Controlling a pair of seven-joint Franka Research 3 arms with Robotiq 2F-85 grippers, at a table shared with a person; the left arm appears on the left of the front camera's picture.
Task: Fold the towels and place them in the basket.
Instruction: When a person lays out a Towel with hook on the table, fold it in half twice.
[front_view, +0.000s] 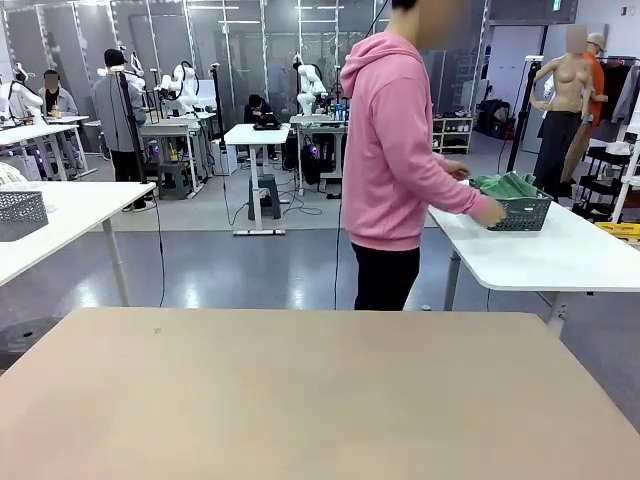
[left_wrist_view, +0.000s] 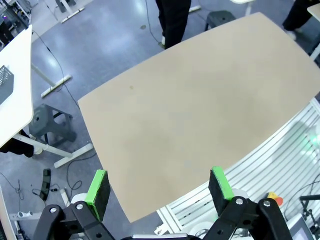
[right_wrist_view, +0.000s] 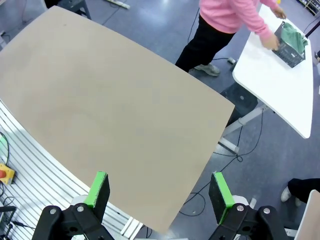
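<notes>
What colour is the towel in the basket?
Green; the towel in the basket shows best in the front view.

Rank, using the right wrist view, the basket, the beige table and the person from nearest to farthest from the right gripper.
1. The beige table, just ahead of the right gripper.
2. The person, standing past the table's far edge.
3. The basket, farthest, on the white table beyond the person, with a green towel in it.
</notes>
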